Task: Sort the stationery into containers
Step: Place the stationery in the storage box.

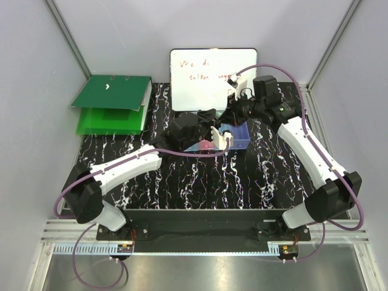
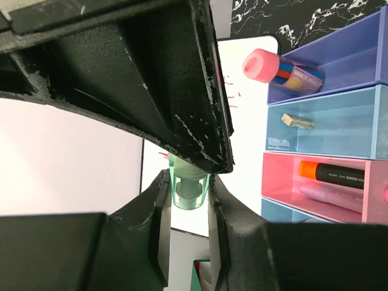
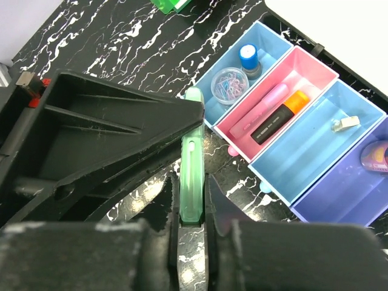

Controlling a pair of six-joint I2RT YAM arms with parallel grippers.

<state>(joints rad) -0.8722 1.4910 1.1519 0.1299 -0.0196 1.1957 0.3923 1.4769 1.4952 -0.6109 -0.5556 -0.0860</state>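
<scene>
Orange-capped marker [image 3: 276, 120] and lilac stick [image 3: 260, 109] lie side by side in the pink bin [image 3: 306, 71]; the green piece [image 3: 193, 176] seems held aloft nearby.

A black, white-veined tabletop [image 1: 242, 182] spreads beneath the left gripper [image 2: 190, 193], boxed in by pale grey walls [image 1: 36, 91] with aluminium corner posts [image 1: 65, 33]. Ahead of that gripper a whiteboard [image 1: 206, 73] stands at the back wall [image 1: 200, 24], a green ring binder [image 1: 115, 103] well to its left

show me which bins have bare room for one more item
Most room: the light blue bin around the grey block, and the purple bin beside the pink-capped tube. Crowded: the pink bin with two markers, the end bin with bottle and clips.
</scene>
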